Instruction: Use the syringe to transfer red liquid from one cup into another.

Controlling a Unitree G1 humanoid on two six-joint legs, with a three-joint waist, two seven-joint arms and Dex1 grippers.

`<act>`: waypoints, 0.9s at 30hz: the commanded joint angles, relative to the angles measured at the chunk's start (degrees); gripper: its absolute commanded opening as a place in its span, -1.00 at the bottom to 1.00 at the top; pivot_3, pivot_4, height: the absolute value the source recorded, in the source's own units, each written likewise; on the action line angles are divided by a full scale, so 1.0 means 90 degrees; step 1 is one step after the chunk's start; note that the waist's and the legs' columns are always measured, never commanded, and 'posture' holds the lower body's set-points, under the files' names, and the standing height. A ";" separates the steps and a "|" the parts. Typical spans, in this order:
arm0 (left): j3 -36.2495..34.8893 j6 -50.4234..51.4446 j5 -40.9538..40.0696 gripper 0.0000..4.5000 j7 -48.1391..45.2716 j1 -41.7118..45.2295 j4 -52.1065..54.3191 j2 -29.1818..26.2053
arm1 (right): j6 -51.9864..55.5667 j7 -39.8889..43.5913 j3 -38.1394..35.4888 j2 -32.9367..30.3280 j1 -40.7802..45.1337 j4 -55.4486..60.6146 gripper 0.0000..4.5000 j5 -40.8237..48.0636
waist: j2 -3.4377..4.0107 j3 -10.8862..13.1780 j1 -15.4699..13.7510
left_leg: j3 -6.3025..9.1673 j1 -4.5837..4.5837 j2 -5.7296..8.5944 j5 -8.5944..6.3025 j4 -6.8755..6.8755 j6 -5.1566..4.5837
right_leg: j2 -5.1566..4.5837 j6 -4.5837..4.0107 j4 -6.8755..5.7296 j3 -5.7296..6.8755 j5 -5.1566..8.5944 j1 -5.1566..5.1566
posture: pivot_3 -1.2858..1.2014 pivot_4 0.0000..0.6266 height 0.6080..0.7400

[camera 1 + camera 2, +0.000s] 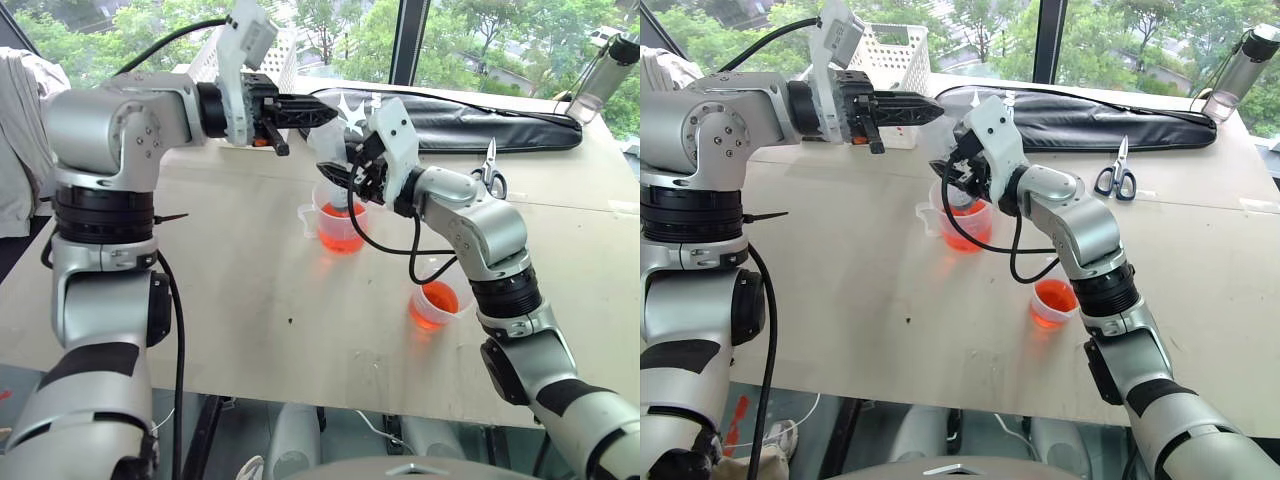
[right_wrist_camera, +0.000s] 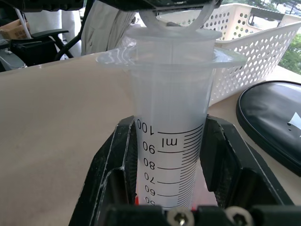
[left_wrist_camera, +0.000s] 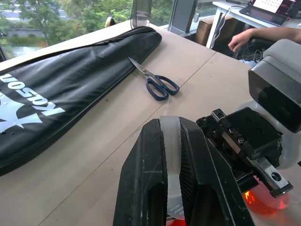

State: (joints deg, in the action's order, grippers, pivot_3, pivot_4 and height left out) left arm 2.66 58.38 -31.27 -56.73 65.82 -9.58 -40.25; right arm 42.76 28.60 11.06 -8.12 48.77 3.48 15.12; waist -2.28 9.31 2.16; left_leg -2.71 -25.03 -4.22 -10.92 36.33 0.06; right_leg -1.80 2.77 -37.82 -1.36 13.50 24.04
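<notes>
The syringe [image 2: 171,141] stands upright over the taller handled cup [image 1: 338,226], its lower end inside the cup. The barrel carries black printed graduations: "100", "90", "80", "70", "60" and part of a lower figure, with the unit "ml" beside the 90 mark. The scale below that is cut off by the gripper body in the right wrist view.

The right gripper [image 1: 343,172] is closed on the syringe barrel, one black finger on each side just below the flange. The left gripper [image 1: 312,112] is clamped on the white plunger top above the barrel; in the left wrist view its fingers [image 3: 143,183] pinch a pale strip of plunger between them.

The handled cup holds red liquid [image 1: 962,236] in its lower part. The syringe's lower end shows below the right gripper and dips into the liquid. The shorter cup [image 1: 436,304], also holding red liquid, stands on the table [image 1: 250,300] nearer the robot, partly covered by the right forearm.

A long black bag [image 3: 56,99] lies at the far side of the table. It bears white lettering, seen upside down and cut off; the word cannot be read with certainty. Blue-handled scissors [image 3: 155,82] lie just beside the bag. A white perforated basket [image 2: 254,52] stands behind the grippers. A clear bottle [image 1: 603,75] at the far corner is partly cut off.
</notes>
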 commanded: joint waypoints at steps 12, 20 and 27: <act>-0.0094 -0.0092 -0.0016 -1.00 -0.0075 0.0103 0.0300 0.0120 | -0.0205 0.0050 0.0172 -0.0049 -0.0287 0.0038 -0.36 -0.0155 | 0.0000 0.0000 -0.0001 | -0.0001 -0.0001 0.0000 0.0000 0.0000 0.0000 | 0.0000 0.0000 0.0000 -0.0001 0.0000 0.0001 | 0.03 -0.52 0.75; -0.0417 -0.0052 -0.0055 -1.00 0.0090 0.0440 -0.0114 0.0157 | -0.0153 0.0118 0.0261 -0.0097 -0.0505 0.0035 -0.36 -0.0158 | 0.0000 0.0000 -0.0002 | 0.0000 -0.0001 0.0000 0.0000 0.0000 0.0000 | 0.0000 0.0000 0.0000 -0.0001 0.0000 0.0001 | 0.03 -0.52 0.75; -0.0511 -0.0205 -0.0015 -1.00 0.0075 0.0757 -0.0561 0.0089 | -0.0163 0.0156 0.0304 -0.0105 -0.0639 -0.0004 -0.36 -0.0181 | 0.0000 0.0000 0.0000 | 0.0000 -0.0001 0.0001 0.0000 0.0001 0.0000 | 0.0000 0.0000 0.0001 0.0000 0.0000 0.0001 | 0.03 -0.52 0.75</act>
State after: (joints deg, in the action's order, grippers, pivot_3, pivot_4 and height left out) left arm 2.84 59.32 -31.11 -56.67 67.61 -15.46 -37.93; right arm 40.00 28.99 11.76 -8.65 44.78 3.59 13.94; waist -2.28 9.31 2.16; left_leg -2.71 -25.04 -4.21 -10.92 36.33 0.06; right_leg -1.79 2.77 -37.81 -1.36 13.51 24.05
